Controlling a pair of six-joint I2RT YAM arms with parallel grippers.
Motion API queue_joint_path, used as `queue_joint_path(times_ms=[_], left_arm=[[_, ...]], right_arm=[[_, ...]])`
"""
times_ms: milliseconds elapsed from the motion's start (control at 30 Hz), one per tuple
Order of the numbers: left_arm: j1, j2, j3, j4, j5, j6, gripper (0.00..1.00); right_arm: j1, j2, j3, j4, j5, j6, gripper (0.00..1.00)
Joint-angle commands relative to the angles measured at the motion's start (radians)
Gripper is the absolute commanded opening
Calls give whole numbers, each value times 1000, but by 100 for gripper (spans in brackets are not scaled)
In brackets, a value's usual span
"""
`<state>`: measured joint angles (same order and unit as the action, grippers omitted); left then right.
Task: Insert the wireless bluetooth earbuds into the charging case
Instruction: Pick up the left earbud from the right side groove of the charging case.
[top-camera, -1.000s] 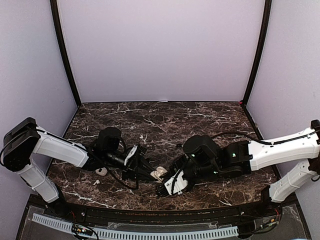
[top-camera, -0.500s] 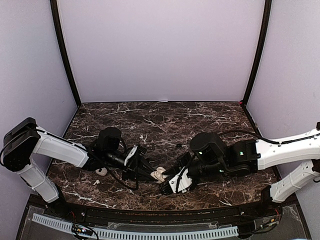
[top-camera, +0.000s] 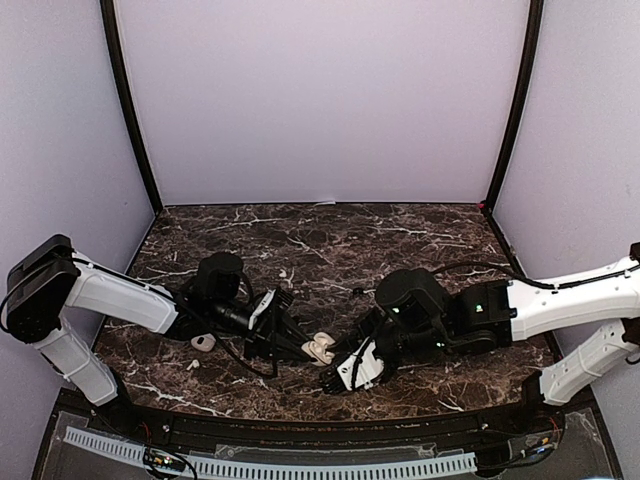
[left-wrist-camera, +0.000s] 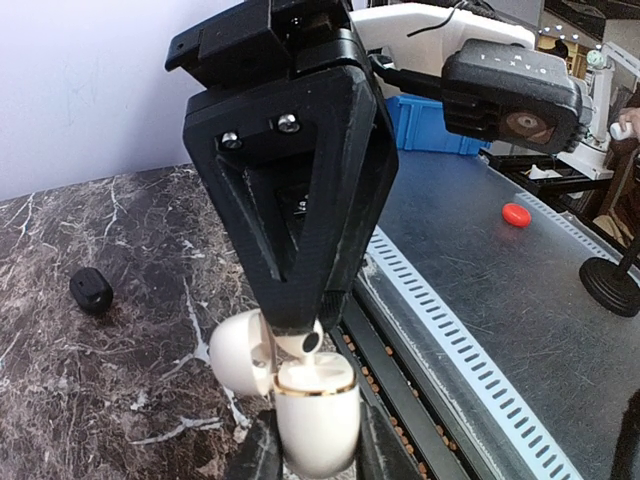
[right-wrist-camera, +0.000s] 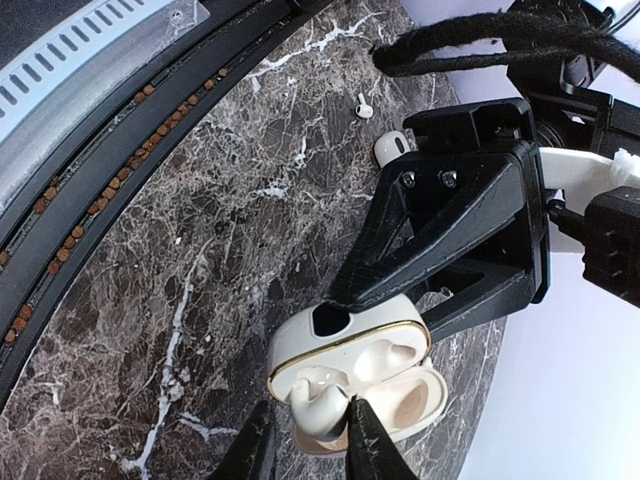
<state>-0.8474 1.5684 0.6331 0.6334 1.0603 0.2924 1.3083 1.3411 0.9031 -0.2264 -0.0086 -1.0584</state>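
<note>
The white, gold-rimmed charging case (right-wrist-camera: 345, 340) has its lid open, and my left gripper (left-wrist-camera: 318, 440) is shut on its body, holding it just above the marble (top-camera: 318, 348). One white earbud (right-wrist-camera: 322, 398) sits in the near socket, and the socket beside it is empty. My right gripper (right-wrist-camera: 308, 440) straddles that earbud with its jaws slightly apart. One finger touches the earbud and a gap shows at the other. From the left wrist view, the right gripper's black fingers (left-wrist-camera: 300, 200) come down onto the earbud (left-wrist-camera: 305, 343).
A second white case (top-camera: 202, 342) and a loose white earbud (top-camera: 192, 365) lie left of my left gripper. Another white earbud (top-camera: 283, 272) lies farther back. A small black piece (left-wrist-camera: 90, 290) rests on the marble. The slotted metal rail (top-camera: 300, 465) runs along the front edge.
My right arm has shifted slightly to the right and its jaws have parted a little around the earbud. The left arm and the case have stayed put.
</note>
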Motion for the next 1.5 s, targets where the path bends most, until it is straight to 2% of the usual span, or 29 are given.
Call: queue_joint_path(times_ms=[0,167,467,633,967,1267,1467], left_arm=[[-4,-17,30,3,40,-9,0],[-4,-16,29,0,47,-9,0],[-4,-19,23,-1,55,-12,0],[-4,-12,25,-4,56,-12,0],[-4,5,28,-3,52,-9,0],[-4,2,33,0,55,-17,0],[-4,-1,39,-2,66,-26,0]], right_arm=[[4,24,33,-24,16,-14,23],[3,42,44,-27,21,-20,18],[3,50,49,-44,25,-51,17],[4,55,65,-71,28,-48,8],[1,8,52,-54,20,-18,2],[1,30,54,-53,11,-13,22],[0,66,77,-80,18,-31,23]])
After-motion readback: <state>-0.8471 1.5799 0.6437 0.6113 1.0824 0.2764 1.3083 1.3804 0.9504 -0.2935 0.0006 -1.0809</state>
